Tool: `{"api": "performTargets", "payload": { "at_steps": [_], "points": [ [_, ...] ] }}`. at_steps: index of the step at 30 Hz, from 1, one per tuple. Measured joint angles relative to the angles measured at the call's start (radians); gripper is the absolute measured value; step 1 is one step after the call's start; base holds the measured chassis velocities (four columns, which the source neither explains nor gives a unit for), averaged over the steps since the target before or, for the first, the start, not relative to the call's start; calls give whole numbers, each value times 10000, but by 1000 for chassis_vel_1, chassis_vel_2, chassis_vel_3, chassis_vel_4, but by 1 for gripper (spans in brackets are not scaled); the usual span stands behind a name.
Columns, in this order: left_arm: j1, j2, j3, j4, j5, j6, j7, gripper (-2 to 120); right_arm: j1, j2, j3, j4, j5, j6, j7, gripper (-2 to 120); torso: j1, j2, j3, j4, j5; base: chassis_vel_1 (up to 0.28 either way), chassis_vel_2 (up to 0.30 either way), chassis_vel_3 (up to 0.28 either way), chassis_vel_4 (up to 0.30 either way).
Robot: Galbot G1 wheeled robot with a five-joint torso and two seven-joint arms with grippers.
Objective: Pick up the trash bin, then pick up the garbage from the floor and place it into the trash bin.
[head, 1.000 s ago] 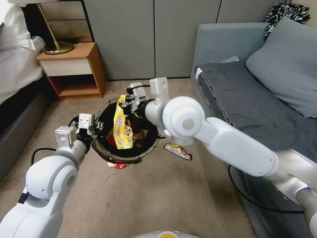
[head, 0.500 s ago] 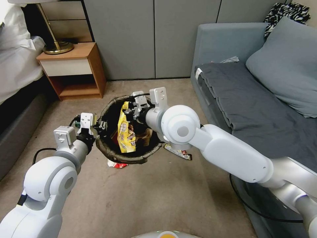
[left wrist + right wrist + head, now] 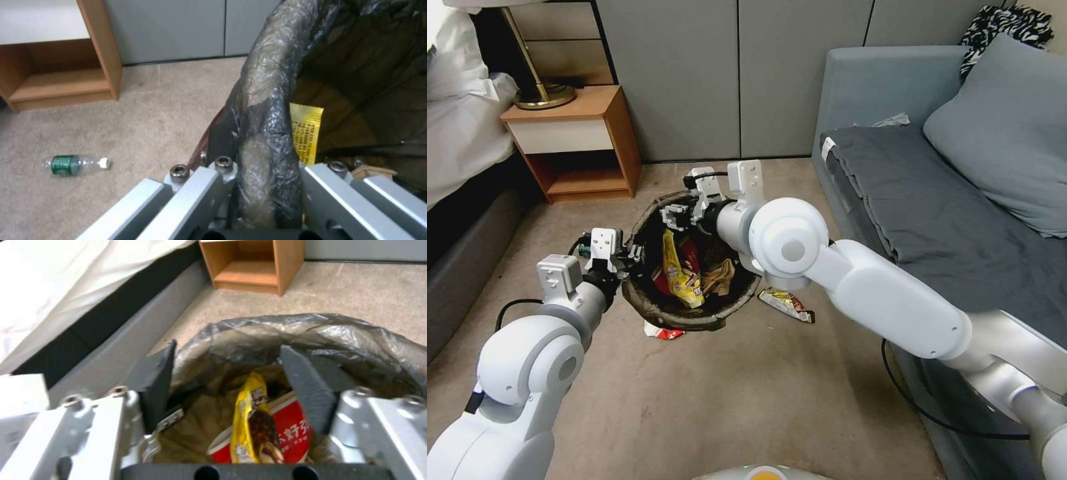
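At the left, the trash bin [image 3: 694, 293] is held off the floor [image 3: 727, 400] by its liner-covered rim, which is clamped in the left pincer [image 3: 627, 257]; a green bottle [image 3: 73, 164] lies on the carpet well apart from it. Over the bin mouth, the right pincer [image 3: 675, 217] is spread open and empty, with the yellow packet [image 3: 680, 270] standing loose inside among red wrappers. To the right, 1 wrapper [image 3: 786, 305] lies beside the bin; a slip on the slick liner could probably tip the bin and spill it.
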Motion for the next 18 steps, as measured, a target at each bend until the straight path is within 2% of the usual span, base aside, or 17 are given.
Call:
{"api": "performTargets", "payload": {
  "at_steps": [1,2,4,5,7,12,18],
  "points": [
    [-21,6,-4,0,0,0,0,1,51,-58,28,172,138,-1,80,73,-1,0,0,0,0,0,0,0,0],
    [-21,6,-4,0,0,0,0,1,51,-58,28,172,138,-1,80,73,-1,0,0,0,0,0,0,0,0],
    [-24,12,-10,20,1,0,-4,1,144,-264,90,431,218,-38,119,84,0,0,0,0,1,0,0,0,0],
    [-24,12,-10,20,1,0,-4,1,144,-264,90,431,218,-38,119,84,0,0,0,0,1,0,0,0,0],
    [-11,10,-11,21,-2,0,-10,1,207,-435,232,606,301,-59,119,95,-1,0,0,0,1,0,0,0,0],
    [15,23,-36,-31,-35,0,-26,1,273,-619,557,900,453,-63,119,100,-1,0,0,1,0,0,0,0,0],
    [25,61,-52,-66,-50,0,-26,1,625,-1310,1594,1339,683,-65,46,100,-2,0,0,0,1,0,0,0,0]
  ]
}}
